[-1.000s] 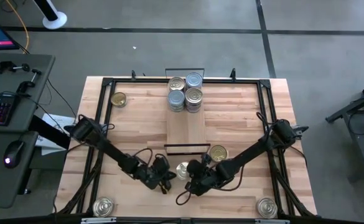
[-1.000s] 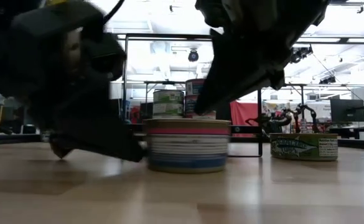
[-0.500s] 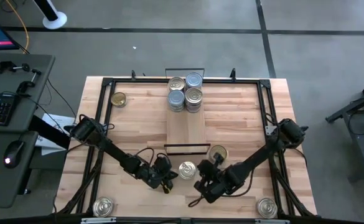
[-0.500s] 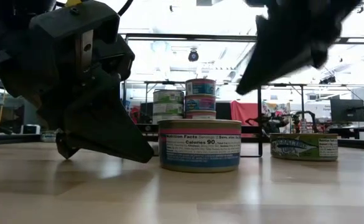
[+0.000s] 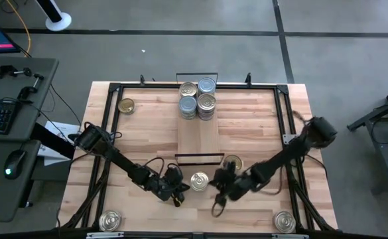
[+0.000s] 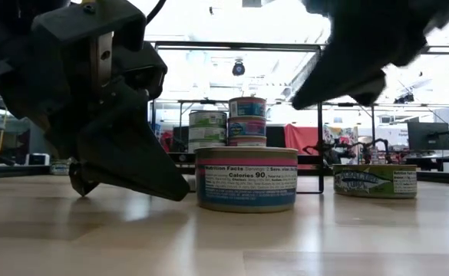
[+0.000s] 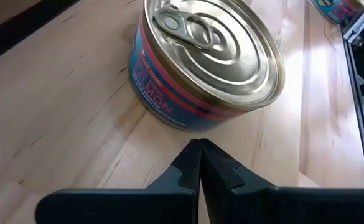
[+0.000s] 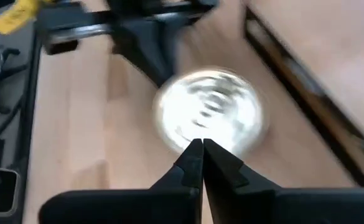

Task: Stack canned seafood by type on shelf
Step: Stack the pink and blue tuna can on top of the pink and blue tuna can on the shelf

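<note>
Presently, one salmon tin (image 5: 199, 180) is standing upright and loose on the worktop, just short of the near end of the shelf (image 5: 198, 138), with its pull-tab lid facing up. It is looking rigid and fairly weighty for its size, with a smooth printed wall likely to slip under light pressure; in my judgement the soundest hold is across the side wall at opposite points, not on the lid or tab. The left gripper (image 5: 180, 192) is resting low on the worktop just beside this tin, fingers pressed together and holding nothing. The right gripper (image 5: 221, 190) is hanging above the tin's other side, likewise closed and empty. A flatter gold-topped tin (image 5: 233, 163) is sitting near the shelf's near corner. Stacked tins (image 5: 197, 98) are occupying the shelf's far end, and single tins are lying near three worktop corners.
</note>
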Tool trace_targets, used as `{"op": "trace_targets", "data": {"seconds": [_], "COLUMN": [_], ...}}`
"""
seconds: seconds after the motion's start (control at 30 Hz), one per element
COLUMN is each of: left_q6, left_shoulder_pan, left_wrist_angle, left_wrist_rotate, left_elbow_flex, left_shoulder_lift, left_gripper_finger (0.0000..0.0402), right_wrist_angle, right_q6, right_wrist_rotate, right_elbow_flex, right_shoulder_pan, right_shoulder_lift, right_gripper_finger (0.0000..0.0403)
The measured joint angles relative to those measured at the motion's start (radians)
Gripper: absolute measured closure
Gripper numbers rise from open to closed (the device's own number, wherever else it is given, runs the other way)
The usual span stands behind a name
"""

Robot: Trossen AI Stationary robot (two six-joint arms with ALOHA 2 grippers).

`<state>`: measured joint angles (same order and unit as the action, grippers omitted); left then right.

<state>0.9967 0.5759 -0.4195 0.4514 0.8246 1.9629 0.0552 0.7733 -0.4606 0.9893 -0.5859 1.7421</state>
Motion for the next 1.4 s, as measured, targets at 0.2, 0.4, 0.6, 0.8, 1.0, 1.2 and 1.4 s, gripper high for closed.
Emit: {"op": "trace_targets", "data": {"seconds": [0.2,0.4,0.6,0.8,1.0,1.2,1.4], "left_q6": [0.009,-0.008,-0.022,-0.054,-0.055,-0.056,-0.056], "left_shoulder_pan": [0.001,-0.006,-0.024,-0.028,-0.026,-0.026,-0.028], "left_wrist_angle": [-0.006,-0.015,-0.055,-0.056,-0.052,-0.052,-0.052], "left_wrist_rotate": [-0.004,0.002,0.025,0.030,0.031,0.034,0.053], "left_elbow_flex": [0.000,-0.001,-0.002,-0.002,-0.002,-0.002,-0.001], "left_shoulder_lift": [0.000,0.000,0.003,0.003,0.003,0.002,0.002], "left_gripper_finger": [0.0401,0.0401,0.0401,0.0401,0.0402,0.0401,0.0401], "right_wrist_angle": [-0.609,-0.709,-0.740,-0.791,-0.786,-0.777,-0.754], "right_q6": [-0.033,-0.275,-0.446,-0.459,-0.411,-0.392,-0.361], "right_wrist_rotate": [0.015,0.143,0.140,0.169,0.088,0.054,-0.019], "right_elbow_flex": [-0.388,-0.494,-0.419,-0.377,-0.374,-0.374,-0.375], "right_shoulder_pan": [0.032,0.041,0.077,0.095,0.095,0.084,0.061], "right_shoulder_lift": [-0.215,-0.211,-0.113,0.023,0.056,0.056,0.072], "right_gripper_finger": [0.0403,0.0403,0.0403,0.0403,0.0403,0.0403,0.0403]}}
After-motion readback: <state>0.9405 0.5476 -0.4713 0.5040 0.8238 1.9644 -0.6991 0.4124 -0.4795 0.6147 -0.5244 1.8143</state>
